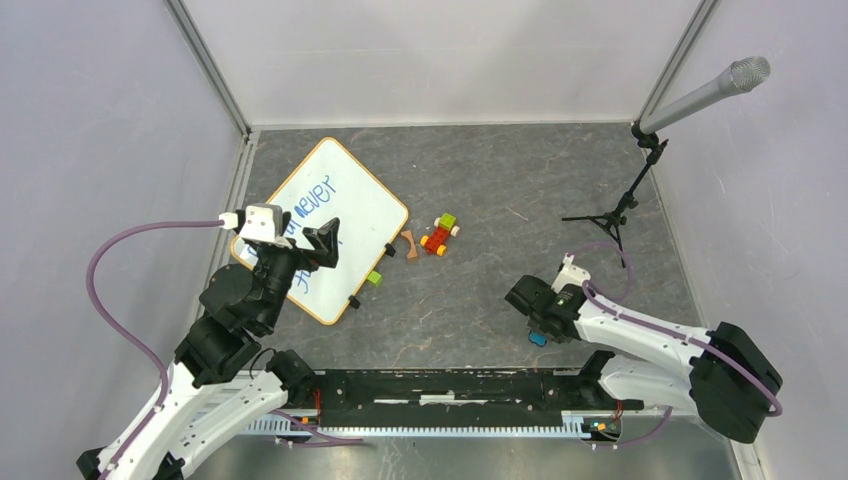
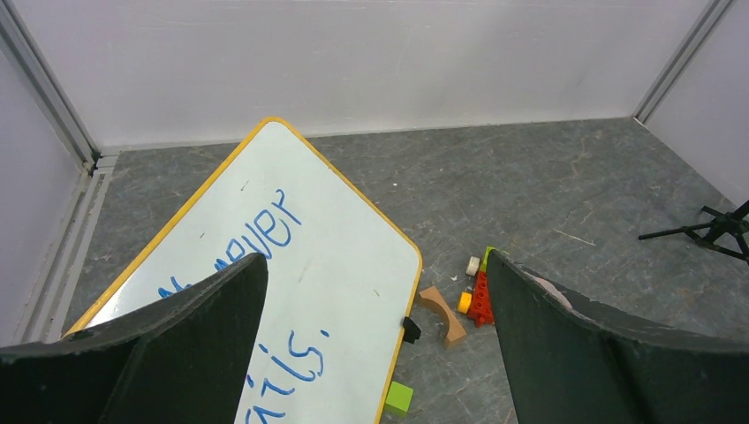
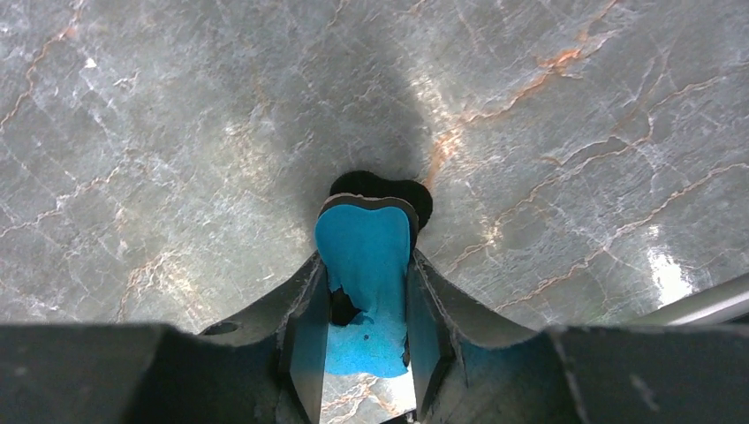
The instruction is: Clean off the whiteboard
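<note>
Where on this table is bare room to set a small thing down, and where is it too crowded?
Free: the wide grey stretch between the red toy and the microphone stand, and the far strip along the back wall. Crowded: the right edge of the whiteboard, where the green block, wooden arch and the toy lie close together.

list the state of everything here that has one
whiteboard: flat on the table, blue writing not yet erased
left fingers: wide open, empty, above the whiteboard
right fingers: shut on the blue eraser, low over the table
blue eraser: gripped on both sides
microphone stand: upright, far right
</note>
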`<state>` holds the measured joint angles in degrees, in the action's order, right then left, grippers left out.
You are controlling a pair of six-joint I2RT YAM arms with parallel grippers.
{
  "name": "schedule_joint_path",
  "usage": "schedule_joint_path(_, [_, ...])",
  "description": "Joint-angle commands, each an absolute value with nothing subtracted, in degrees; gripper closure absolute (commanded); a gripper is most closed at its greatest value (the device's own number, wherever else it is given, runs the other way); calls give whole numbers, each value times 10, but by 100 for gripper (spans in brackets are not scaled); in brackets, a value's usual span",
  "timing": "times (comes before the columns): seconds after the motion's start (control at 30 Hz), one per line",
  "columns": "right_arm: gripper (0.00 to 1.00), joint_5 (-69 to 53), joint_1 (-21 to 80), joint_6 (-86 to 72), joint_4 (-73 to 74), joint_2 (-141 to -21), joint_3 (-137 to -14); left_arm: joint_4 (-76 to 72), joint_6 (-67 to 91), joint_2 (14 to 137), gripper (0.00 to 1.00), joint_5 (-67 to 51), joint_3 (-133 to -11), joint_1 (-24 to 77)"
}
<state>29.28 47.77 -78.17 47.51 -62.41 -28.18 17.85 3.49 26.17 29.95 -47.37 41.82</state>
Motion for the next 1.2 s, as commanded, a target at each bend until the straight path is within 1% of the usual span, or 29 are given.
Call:
schedule_joint_path(0.0, [63,308,499,-767,461,-636,-314,155,9,266,2,312,-470,417])
schedule_joint_path(0.1, [66,328,517,-728,437,-647,-326,156,9,270,2,312,-471,417])
schedule_joint_path(0.2, [73,338,533,-657,388,-663,-338,156,10,269,2,312,-471,417])
schedule_joint_path(0.4, [74,402,578,-530,307,-707,-378,156,12,269,3,345,-468,417])
schedule_joint_path(0.63, [75,429,619,-320,130,-760,-428,155,9,293,2,363,-468,417])
schedule_joint_path(0.73, [76,402,621,-223,11,-795,-456,156,9,307,0,380,-468,415])
schedule_joint_path(0.83, [76,339,621,-129,-129,-846,-494,156,6,330,0,383,-477,408])
schedule_joint_path(0.93, [76,259,622,-83,-240,-911,-542,189,18,377,0,390,-524,384])
schedule_joint_path(1.07, [76,169,621,-50,-315,-998,-638,232,68,450,0,357,-597,313])
schedule_joint_path(1.17, [75,129,621,-33,-343,-1053,-709,280,134,517,0,265,-667,207])
